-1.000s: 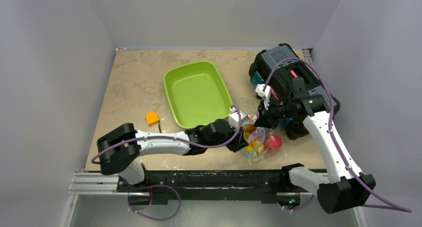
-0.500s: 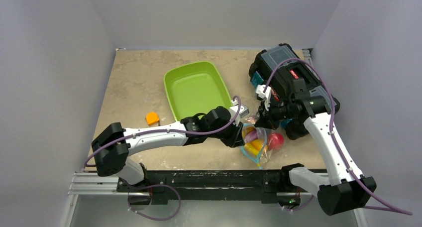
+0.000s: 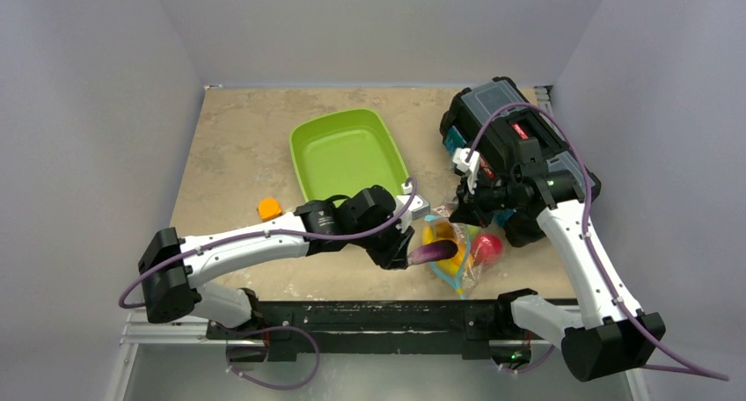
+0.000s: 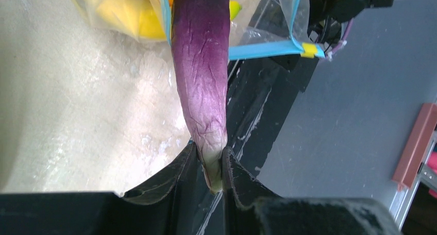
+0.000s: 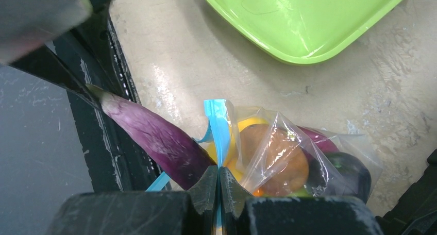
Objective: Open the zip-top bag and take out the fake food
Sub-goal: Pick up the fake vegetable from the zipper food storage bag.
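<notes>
The zip-top bag [image 3: 461, 258] lies near the table's front edge, its mouth open and its blue zip strip [image 5: 216, 119] pinched in my shut right gripper [image 5: 219, 177]. Through the plastic I see fake food: a red apple [image 3: 489, 247], yellow pieces [image 4: 129, 16] and a brown piece [image 5: 281, 157]. My left gripper [image 4: 210, 165] is shut on the pale stem end of the purple eggplant [image 4: 201, 65]. The eggplant [image 3: 434, 252] slants up out of the bag's mouth, with its thick end at the zip strip.
A green tray [image 3: 347, 164] sits behind the bag, toward the table's middle. A small orange block [image 3: 268, 209] lies behind the left arm. A black toolbox [image 3: 501, 124] stands at the back right, behind the right arm. The black front rail [image 4: 257, 106] runs in front of the eggplant.
My left arm has drawn back to the left, pulling the eggplant out of the bag's mouth. The right gripper has kept its hold on the zip strip in place.
</notes>
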You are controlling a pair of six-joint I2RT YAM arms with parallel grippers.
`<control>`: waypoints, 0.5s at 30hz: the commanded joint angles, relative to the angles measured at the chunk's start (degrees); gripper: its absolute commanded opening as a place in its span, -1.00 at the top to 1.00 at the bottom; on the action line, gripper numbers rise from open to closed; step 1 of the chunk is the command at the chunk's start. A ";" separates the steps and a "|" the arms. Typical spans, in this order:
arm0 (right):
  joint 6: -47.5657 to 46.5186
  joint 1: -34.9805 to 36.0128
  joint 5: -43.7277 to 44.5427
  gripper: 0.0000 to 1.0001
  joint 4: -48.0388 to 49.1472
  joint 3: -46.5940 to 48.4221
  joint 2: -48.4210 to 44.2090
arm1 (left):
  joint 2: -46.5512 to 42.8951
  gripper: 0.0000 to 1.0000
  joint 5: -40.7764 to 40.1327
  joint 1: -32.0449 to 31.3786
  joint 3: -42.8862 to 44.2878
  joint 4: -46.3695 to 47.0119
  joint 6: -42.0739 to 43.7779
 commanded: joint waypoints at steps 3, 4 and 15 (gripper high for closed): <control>0.86 -0.04 -1.02 1.00 1.63 -0.21 -1.44 | -7.56 1.00 1.81 0.90 -0.10 -3.99 4.52; 0.88 -0.04 -1.12 1.00 1.67 -0.30 -1.44 | -8.47 1.00 2.27 1.08 -0.66 -3.73 4.59; 0.89 -0.16 -1.42 1.00 1.76 -0.38 -1.62 | -20.69 1.00 6.32 2.38 -8.06 -5.37 6.98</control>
